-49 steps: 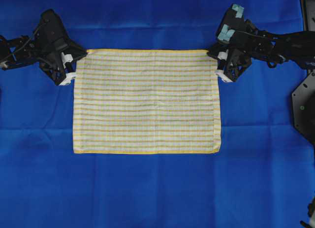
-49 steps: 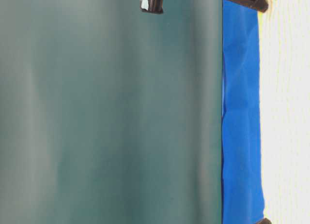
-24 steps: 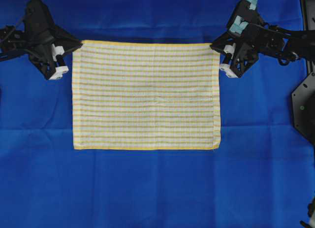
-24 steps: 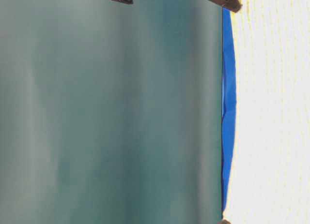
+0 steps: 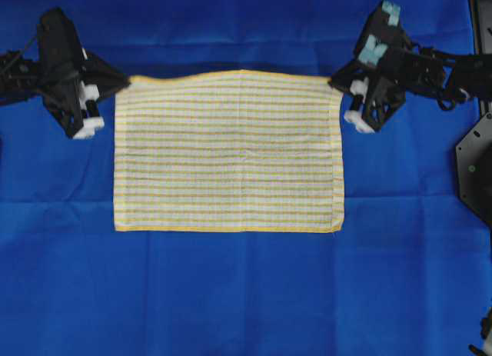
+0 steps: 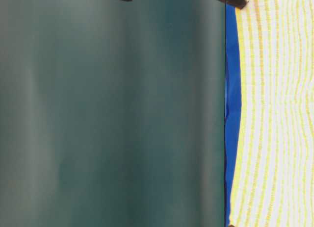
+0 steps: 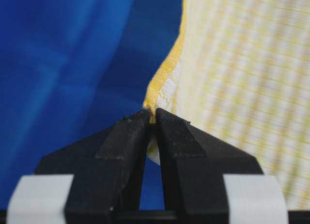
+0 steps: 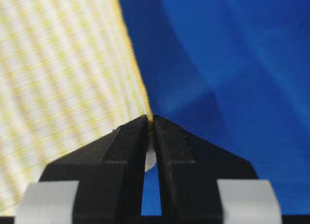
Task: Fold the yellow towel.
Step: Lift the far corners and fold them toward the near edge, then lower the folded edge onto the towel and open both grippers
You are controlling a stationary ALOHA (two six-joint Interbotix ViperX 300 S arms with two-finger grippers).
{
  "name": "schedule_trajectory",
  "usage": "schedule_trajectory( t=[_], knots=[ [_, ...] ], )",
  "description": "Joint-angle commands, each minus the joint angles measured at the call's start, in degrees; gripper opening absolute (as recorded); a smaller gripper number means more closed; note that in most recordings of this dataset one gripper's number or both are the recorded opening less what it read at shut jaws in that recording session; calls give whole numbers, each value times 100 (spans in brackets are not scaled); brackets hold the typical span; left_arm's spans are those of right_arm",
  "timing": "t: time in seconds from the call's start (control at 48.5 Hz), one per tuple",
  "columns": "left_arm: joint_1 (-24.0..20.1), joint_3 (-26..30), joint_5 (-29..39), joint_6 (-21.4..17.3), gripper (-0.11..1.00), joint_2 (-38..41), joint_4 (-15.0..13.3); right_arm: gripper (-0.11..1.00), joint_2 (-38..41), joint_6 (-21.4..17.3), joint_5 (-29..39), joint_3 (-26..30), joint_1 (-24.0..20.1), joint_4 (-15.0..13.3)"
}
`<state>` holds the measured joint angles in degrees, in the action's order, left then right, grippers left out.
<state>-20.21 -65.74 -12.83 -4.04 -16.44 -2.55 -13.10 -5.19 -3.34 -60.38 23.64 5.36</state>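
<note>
Though thin and limp, likely featherlight and prone to sagging between grips — best taken by the hemmed corners. Yellow towel [image 5: 229, 151] spread on the blue cloth [image 5: 246, 294], long axis left to right across the overhead view, stripes along it. Far corners pinched — one by the left gripper [image 7: 151, 118], one by the right gripper [image 8: 150, 118], both clenched on hem; far edge raised, slightly bowed.

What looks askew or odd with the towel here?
Nothing damaged. The yellow towel's top hem bows slightly between the left end effector and right end effector, each shut on a top corner; the bottom edge lies straight.
</note>
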Motion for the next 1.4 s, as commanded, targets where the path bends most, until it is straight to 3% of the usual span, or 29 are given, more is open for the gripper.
schedule_trajectory(
  t=[0.0,0.453,0.639,0.803,1.38],
  knots=[
    [352,-9,-9,141,5,-88,-9,5,-246,0,35,-35,-237,167],
    [2127,-352,44,1433,5,-360,-9,5,-738,0,-9,-378,-2276,1538],
    [2760,-316,35,1898,5,-334,-9,5,-694,0,-53,-378,-2856,1890],
    [3032,-299,26,2092,5,-290,-9,5,-615,0,-62,-352,-3111,2039],
    [3164,-281,44,2083,5,-246,-9,5,-316,9,-44,-176,-3507,2048]
  ],
)
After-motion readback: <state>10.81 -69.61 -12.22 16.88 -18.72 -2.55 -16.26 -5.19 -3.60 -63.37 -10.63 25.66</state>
